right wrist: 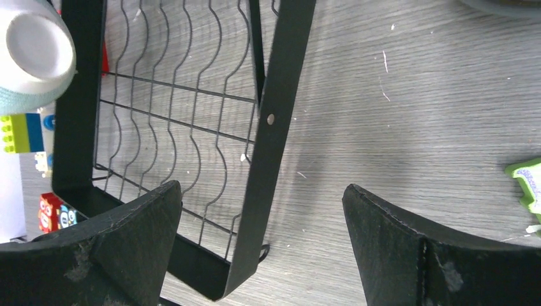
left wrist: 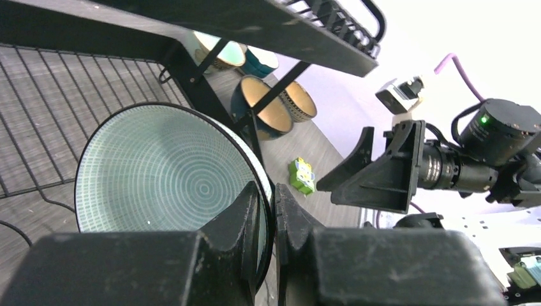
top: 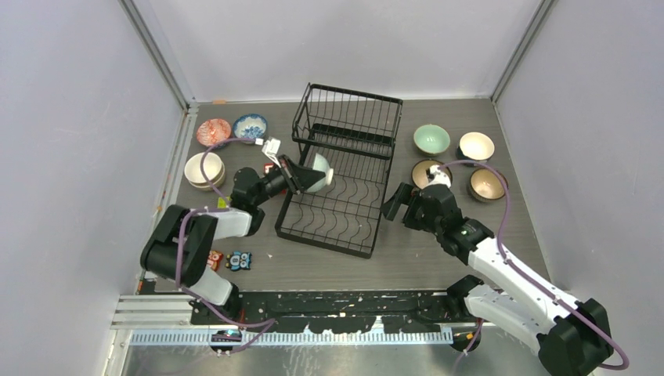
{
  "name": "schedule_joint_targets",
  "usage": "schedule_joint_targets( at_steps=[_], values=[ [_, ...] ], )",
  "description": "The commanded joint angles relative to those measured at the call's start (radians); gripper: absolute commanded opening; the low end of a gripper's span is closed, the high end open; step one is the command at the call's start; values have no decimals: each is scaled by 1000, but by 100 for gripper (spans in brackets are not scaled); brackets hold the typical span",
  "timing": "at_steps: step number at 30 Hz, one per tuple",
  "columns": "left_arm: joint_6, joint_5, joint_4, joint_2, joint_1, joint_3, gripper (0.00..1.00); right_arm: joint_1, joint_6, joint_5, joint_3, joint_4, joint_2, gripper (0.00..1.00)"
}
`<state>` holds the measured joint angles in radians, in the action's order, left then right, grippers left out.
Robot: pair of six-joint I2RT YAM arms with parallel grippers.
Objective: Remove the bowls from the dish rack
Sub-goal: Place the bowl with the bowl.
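The black wire dish rack [top: 356,129] stands mid-table. A pale green bowl [top: 320,172] with a white underside is held tilted over the rack's left side, and my left gripper [top: 303,177] is shut on its rim. In the left wrist view the fingers [left wrist: 252,213] pinch the rim of this ringed bowl [left wrist: 166,172]. My right gripper [top: 395,204] stands open, holding nothing, beside the rack's right edge, above its frame bar [right wrist: 281,115]. The right wrist view also shows the bowl's base [right wrist: 32,51].
A red patterned bowl [top: 213,131], a blue-and-white one [top: 250,127] and a cream stack [top: 203,170] sit at left. Right of the rack are pale green [top: 431,139], cream [top: 476,146], brown [top: 427,172] and tan [top: 486,185] bowls. Toy blocks [top: 241,260] lie near the left arm.
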<state>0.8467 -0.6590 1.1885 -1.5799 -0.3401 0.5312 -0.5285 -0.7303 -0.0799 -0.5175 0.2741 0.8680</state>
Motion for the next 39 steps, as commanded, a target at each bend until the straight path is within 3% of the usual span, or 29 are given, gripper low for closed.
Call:
schedule_joint_targets(
  at_steps=[1,5,10,16,21,28,39],
  values=[
    [-59,-44,-63,189,-10,-17,0,-5,49,-23,-134,84,-53,100],
    [-310,-29,-519,411,-101,31,0,-5,101,-34,-246,265,-88,100],
    [-688,97,-1122,614,-303,159,0,-5,134,-12,-397,443,-143,100],
    [-927,306,-1435,709,-512,210,0,-5,174,141,-626,600,-75,100],
    [-1152,543,-1603,683,-735,281,0,-23,225,233,-821,763,107,98],
    [-1360,848,-1661,636,-1028,300,0,-228,231,110,-929,873,249,94],
    [-1425,866,-1660,611,-1102,322,0,-472,202,22,-963,816,462,80]
  ],
)
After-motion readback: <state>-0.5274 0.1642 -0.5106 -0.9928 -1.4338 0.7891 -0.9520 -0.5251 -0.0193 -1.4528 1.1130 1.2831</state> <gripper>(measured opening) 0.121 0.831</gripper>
